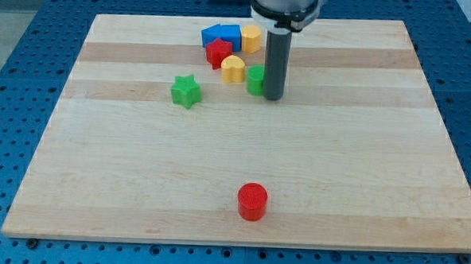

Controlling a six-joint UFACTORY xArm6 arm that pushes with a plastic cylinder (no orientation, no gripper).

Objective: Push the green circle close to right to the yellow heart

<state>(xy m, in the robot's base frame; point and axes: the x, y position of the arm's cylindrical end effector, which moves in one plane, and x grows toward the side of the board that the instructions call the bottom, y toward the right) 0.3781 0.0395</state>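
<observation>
Right now the rod tip (274, 97) touches the small green circle block (256, 80) on its right; yellow heart block (233, 69) sits just left. No end effector jaws. Nudge gently, w/o bumping heart.

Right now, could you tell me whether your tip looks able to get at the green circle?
Probably yes: my tip stands right against the green circle, on its right in the view, with nothing between them. The yellow heart lies just beyond the circle's left.
</observation>
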